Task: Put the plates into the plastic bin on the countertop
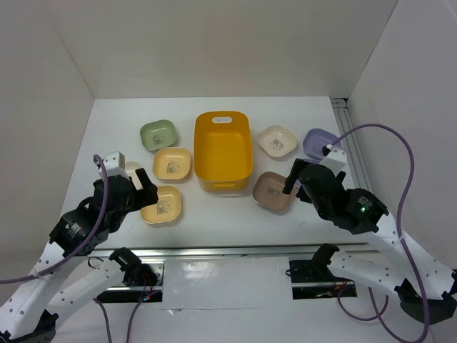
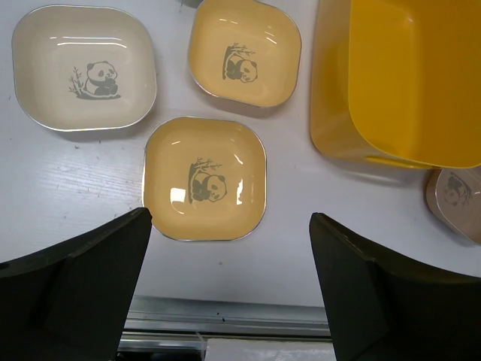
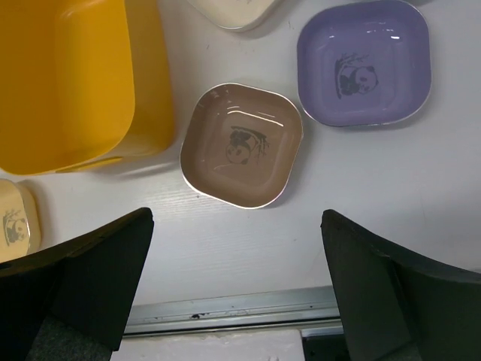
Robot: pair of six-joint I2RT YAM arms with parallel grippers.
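The empty yellow-orange plastic bin (image 1: pixel 223 150) stands mid-countertop (image 1: pixel 214 214). Left of it lie a green plate (image 1: pixel 158 135), two yellow plates (image 1: pixel 172 163) (image 1: pixel 161 204) and a cream plate (image 2: pixel 84 68). On its right are a cream plate (image 1: pixel 277 141), two lavender plates (image 1: pixel 320 143) and a brown plate (image 1: pixel 273 191). My left gripper (image 2: pixel 231 252) hovers open just near of the closer yellow plate (image 2: pixel 204 178). Open too, the right gripper (image 3: pixel 237 226) hangs near of the brown plate (image 3: pixel 242 144), holding nothing.
White walls close the countertop at the back and both sides. A metal rail (image 1: pixel 214 251) runs along the near edge and another (image 1: pixel 351 136) along the right side. The right arm's purple cable (image 1: pixel 407 164) loops above the right edge.
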